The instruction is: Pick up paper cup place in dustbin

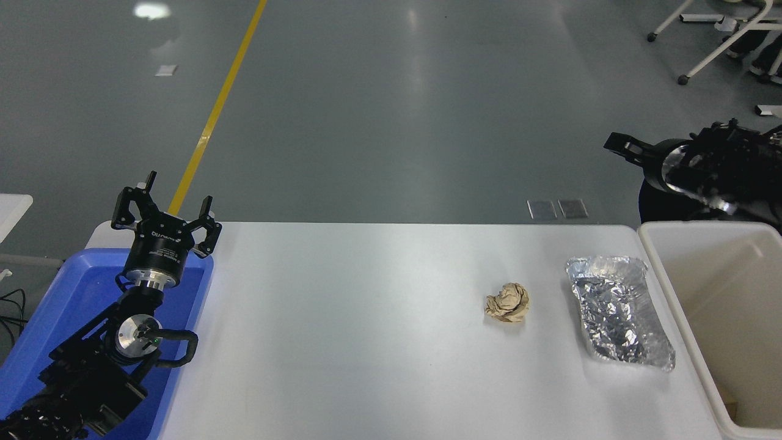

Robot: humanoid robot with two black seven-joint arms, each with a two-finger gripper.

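Half-cut by the frame edge, the right tool (617, 146) is unreadable above the dustbin (657, 256).

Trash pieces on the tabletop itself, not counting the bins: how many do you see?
2. A crumpled brown paper ball lies right of centre; a crinkled foil tray lies to its right, beside the dustbin. The dustbin's inside is partly cut off, so more may be hidden.

We are noting a crumpled brown paper ball (507, 302) lying on the white table (366, 342), near but apart from a crinkled silver foil tray (620, 321) to its right. A blue plastic tray (36, 330) is sitting at the table's left end (partly covered). A yellow floor line (220, 101) is running beyond.
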